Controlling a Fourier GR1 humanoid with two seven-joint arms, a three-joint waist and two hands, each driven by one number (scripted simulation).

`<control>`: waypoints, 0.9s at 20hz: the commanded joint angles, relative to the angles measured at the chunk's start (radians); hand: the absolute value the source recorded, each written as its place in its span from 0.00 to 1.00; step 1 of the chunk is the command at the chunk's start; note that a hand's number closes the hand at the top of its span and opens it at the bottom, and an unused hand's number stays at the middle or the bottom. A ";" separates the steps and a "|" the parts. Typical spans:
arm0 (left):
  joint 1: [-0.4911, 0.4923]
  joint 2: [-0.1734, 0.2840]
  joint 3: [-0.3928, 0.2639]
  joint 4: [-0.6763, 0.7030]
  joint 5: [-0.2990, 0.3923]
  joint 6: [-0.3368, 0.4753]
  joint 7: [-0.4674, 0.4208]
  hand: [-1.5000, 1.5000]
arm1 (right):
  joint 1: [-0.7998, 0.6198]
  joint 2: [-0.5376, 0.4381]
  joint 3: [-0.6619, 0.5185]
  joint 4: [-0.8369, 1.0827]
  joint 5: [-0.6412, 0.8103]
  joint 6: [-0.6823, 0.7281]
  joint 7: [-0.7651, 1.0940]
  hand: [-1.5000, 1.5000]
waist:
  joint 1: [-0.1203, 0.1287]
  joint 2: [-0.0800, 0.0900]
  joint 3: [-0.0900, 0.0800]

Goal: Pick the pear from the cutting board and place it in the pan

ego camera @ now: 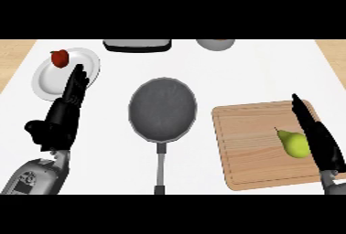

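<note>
The green pear (295, 144) lies on the cutting board (250, 151) near the surface's right edge, just beside the straight, open fingers (310, 125) of the right hand (323, 146), which hold nothing, with the pan (163, 109) to the board's left, mid-surface.

At lower left, the black jointed left hand (62, 114) joins a grey forearm (34, 176) with dark markings; at right, the black right hand (317, 137).

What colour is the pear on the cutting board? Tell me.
Yellow-green pear, seen best in the head view.
</note>
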 commanded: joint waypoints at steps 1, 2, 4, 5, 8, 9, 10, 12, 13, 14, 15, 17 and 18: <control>0.021 0.004 0.010 0.015 -0.017 0.007 0.026 0.50 | -0.078 -0.019 -0.017 0.010 -0.104 0.183 0.005 0.00 | 0.006 0.024 0.002; 0.011 0.051 0.041 0.047 -0.003 -0.012 0.054 0.50 | -0.121 0.000 0.023 -0.004 -0.158 0.262 0.029 0.00 | 0.034 0.030 0.003; 0.046 0.082 0.034 0.110 -0.018 -0.023 0.086 0.50 | -0.151 0.043 0.072 -0.042 -0.263 0.401 0.037 0.00 | 0.077 0.046 0.006; 0.068 0.112 0.050 0.138 -0.015 -0.034 0.101 0.50 | -0.150 0.074 0.104 -0.065 -0.305 0.456 0.032 0.00 | 0.101 0.052 0.007; 0.096 0.101 0.025 0.158 -0.018 -0.036 0.126 0.50 | -0.232 -0.202 0.088 -0.065 0.062 0.356 -0.037 1.00 | 0.100 0.029 -0.024; 0.093 0.108 0.027 0.174 -0.025 -0.033 0.133 0.50 | -0.241 -0.262 0.104 -0.067 0.128 0.377 -0.061 1.00 | 0.087 0.033 -0.019; 0.096 0.141 0.076 0.236 0.013 -0.069 0.161 0.50 | -0.225 -0.133 -0.083 0.137 -0.148 0.340 0.018 1.00 | 0.027 0.043 0.002; 0.122 0.155 0.092 0.212 0.022 -0.070 0.163 0.50 | -0.187 -0.013 -0.154 0.187 -0.388 0.421 -0.012 1.00 | 0.030 0.039 0.005; 0.090 0.170 0.123 0.286 0.038 -0.097 0.152 0.50 | -0.180 -0.046 -0.159 0.217 -0.395 0.521 -0.091 1.00 | 0.008 0.039 0.004; 0.098 0.158 0.099 0.232 0.014 -0.071 0.194 0.50 | -0.192 -0.078 -0.183 0.255 -0.419 0.609 -0.127 0.00 | 0.009 0.031 0.004; 0.105 0.157 0.115 0.278 0.030 -0.097 0.153 0.50 | -0.215 -0.133 -0.205 0.303 -0.429 0.705 -0.155 0.00 | 0.010 0.033 0.003; 0.108 0.176 0.131 0.236 0.042 -0.117 0.180 0.50 | -0.279 -0.153 -0.181 0.375 -0.389 0.812 -0.181 0.00 | 0.018 0.029 0.003; 0.061 0.159 0.132 0.329 0.024 -0.120 0.148 0.50 | -0.336 -0.182 -0.182 0.377 -0.390 0.846 -0.141 0.00 | 0.009 0.031 0.002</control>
